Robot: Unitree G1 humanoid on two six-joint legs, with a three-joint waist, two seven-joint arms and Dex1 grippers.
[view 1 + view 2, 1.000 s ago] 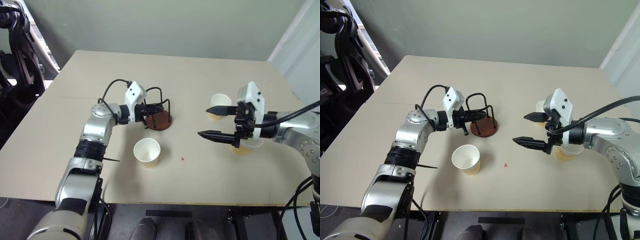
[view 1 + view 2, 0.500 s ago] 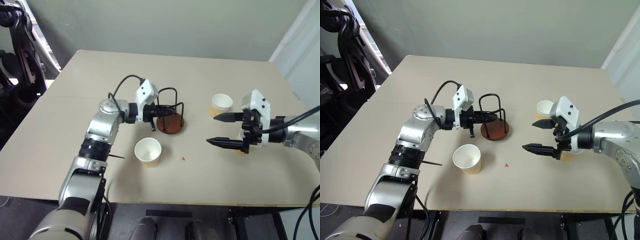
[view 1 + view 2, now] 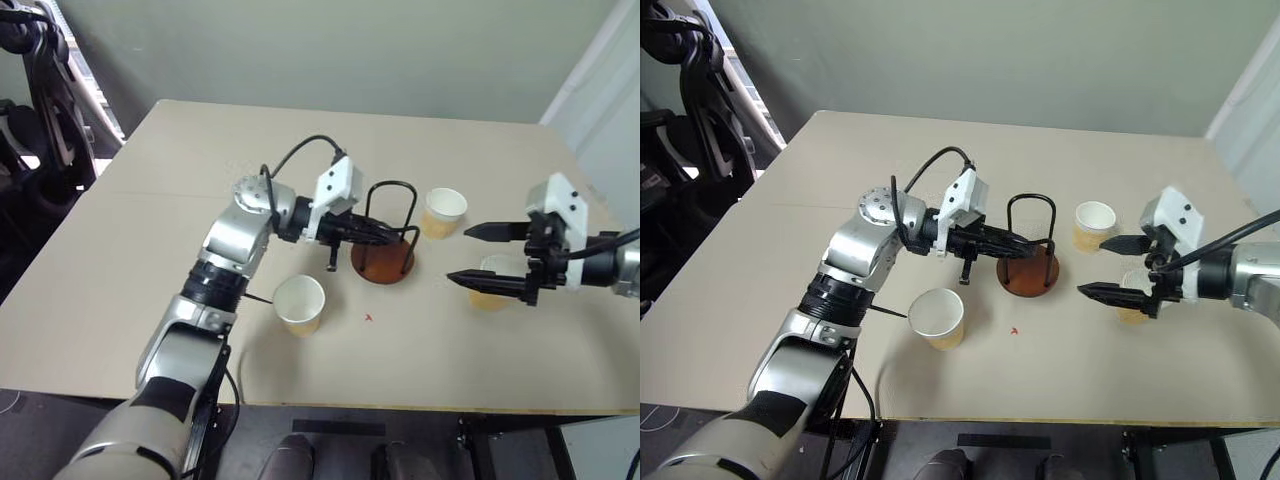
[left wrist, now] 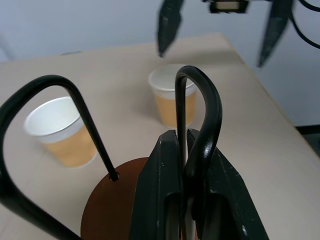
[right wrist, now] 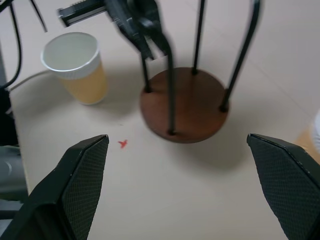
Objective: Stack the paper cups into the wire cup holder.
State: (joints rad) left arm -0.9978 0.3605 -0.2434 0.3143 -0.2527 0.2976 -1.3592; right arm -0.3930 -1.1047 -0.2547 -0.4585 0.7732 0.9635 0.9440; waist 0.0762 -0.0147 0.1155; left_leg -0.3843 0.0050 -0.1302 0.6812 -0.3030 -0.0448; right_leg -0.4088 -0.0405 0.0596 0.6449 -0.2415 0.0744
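The desk (image 3: 120,270) is a broad, matte beige slab with a faint seam across it, set before a plain grey-green wall; dark chairs stand off its left corner.

The holder (image 3: 383,262) serves as landmark: a round, smooth reddish-brown disc with thin black wire loops rising upright from it, standing near the desk's middle. The left tool (image 3: 385,233), black fingers under a white housing, is clenched on one of those loops from the holder's left side. The right tool (image 3: 487,254) hangs to the holder's right, released, its two pointed black fingers spread wide with nothing between them.

Three cups, tapered paper, tan outside and white inside with rolled rims, stand upright. One cup (image 3: 299,304) sits in front of the holder and to its left. A second (image 3: 443,212) stands just behind and right of the holder. A third (image 3: 491,284) sits farther right, partly behind the right tool.

A tiny red mark (image 3: 367,318) lies on the desk in front of the holder.
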